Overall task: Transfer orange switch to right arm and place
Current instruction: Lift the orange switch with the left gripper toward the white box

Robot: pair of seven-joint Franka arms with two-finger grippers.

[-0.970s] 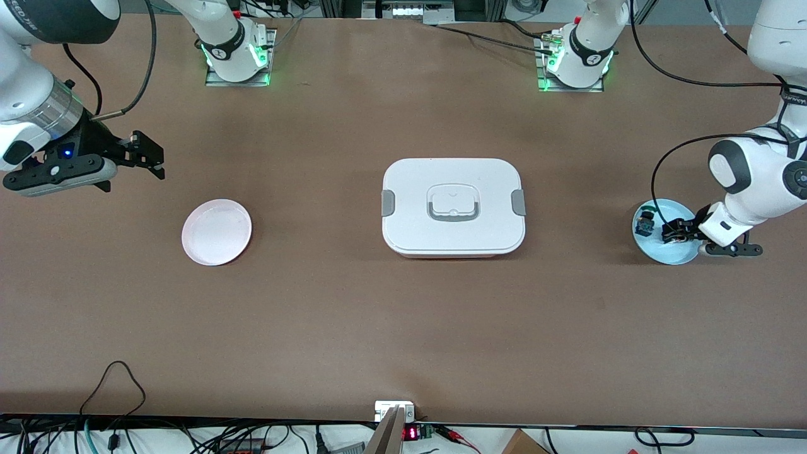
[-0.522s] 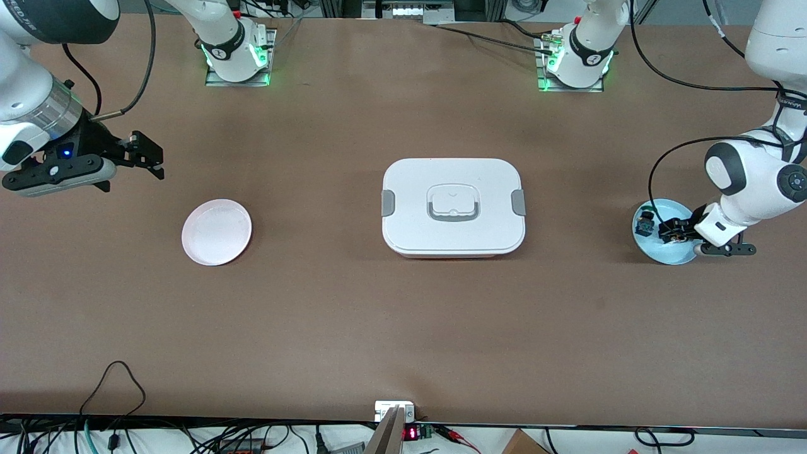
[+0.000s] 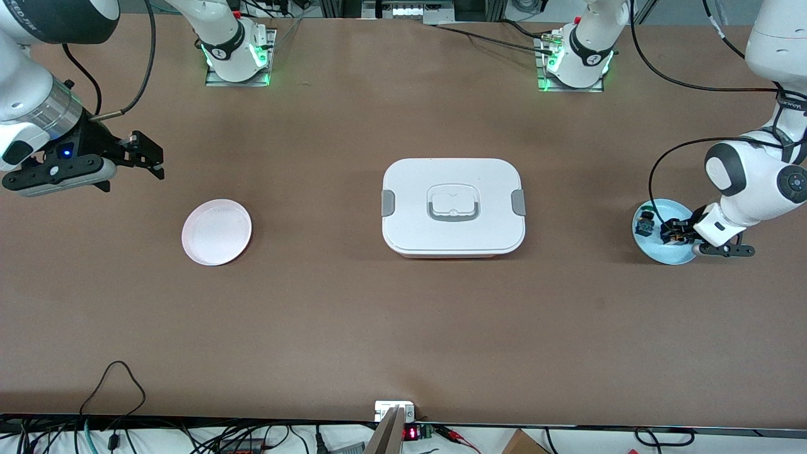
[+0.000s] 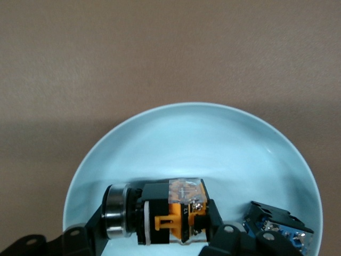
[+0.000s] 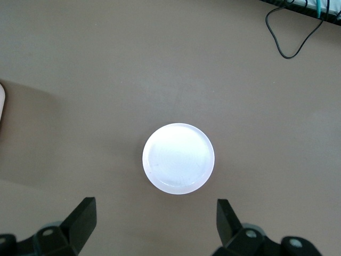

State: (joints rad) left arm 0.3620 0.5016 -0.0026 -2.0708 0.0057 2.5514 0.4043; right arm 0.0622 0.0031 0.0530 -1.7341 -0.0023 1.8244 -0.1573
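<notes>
**Left gripper pinches orange switch in blue plate; right arm waits**

Brown bench seen from a high front camera. At the left arm's end sits a light blue plate [image 3: 656, 252]. The left gripper [image 3: 673, 234] is down inside it, jaws pressed onto the orange switch [image 4: 170, 210], which lies on its side on the plate floor, metal ring at one end, orange and black body between the fingers [image 4: 221, 234]. Whether the switch is lifted off the plate or resting on it is hard to tell. Just beside it in the same plate lies a second switch w/ a blue and black body [image 4: 277, 226]; its cap is green.

Mid-bench: a white lidded box [image 3: 452, 207] w/ grey side clips and a grey handle recess, closed.

Toward the right arm's end: a pale pink plate [image 3: 216, 232], nothing in it. The right gripper [image 3: 148, 161] hangs in the air above the bench near that plate, jaws spread wide, holding nothing; that arm waits.

Cables run along the bench edge nearest the front camera.
</notes>
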